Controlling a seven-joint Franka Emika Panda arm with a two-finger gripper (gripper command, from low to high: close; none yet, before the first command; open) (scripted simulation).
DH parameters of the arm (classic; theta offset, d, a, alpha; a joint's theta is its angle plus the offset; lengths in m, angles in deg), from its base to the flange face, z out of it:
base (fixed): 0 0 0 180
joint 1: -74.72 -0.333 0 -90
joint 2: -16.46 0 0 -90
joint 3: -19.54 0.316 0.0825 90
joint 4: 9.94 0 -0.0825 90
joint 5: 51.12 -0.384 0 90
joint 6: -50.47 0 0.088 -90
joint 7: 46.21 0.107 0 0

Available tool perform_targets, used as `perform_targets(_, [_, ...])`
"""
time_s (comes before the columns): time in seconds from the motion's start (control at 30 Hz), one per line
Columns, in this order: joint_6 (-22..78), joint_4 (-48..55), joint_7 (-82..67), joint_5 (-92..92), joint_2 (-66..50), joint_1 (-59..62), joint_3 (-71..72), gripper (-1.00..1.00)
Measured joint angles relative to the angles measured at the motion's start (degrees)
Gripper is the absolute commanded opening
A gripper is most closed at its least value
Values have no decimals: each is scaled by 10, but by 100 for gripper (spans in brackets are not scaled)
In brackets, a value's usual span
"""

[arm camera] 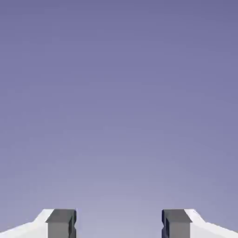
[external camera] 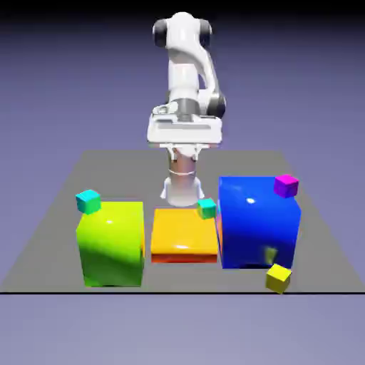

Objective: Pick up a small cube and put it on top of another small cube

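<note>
Tiny yellow cube — plain, tilted

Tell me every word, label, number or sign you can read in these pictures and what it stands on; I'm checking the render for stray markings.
None: no readable text in either view.
The blue block, green block, orange block and the small yellow cube, magenta cube and two cyan cubes are plain.
The white arm bears no legible marking.
The hand view shows only blank backdrop and the gripper.

1. The gripper is getting cut off by the hand view's bottom edge, only the two grey fingertips poking in.
2. The big blue block is hiding part of the orange block at center.
</note>
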Motion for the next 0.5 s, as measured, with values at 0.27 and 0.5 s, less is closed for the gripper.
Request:
perform_targets(0.27, [123,138,114,-26,-166,11,58,0])
perform_targets(0.5, [230,259,214,-49,-311,18,109,0])
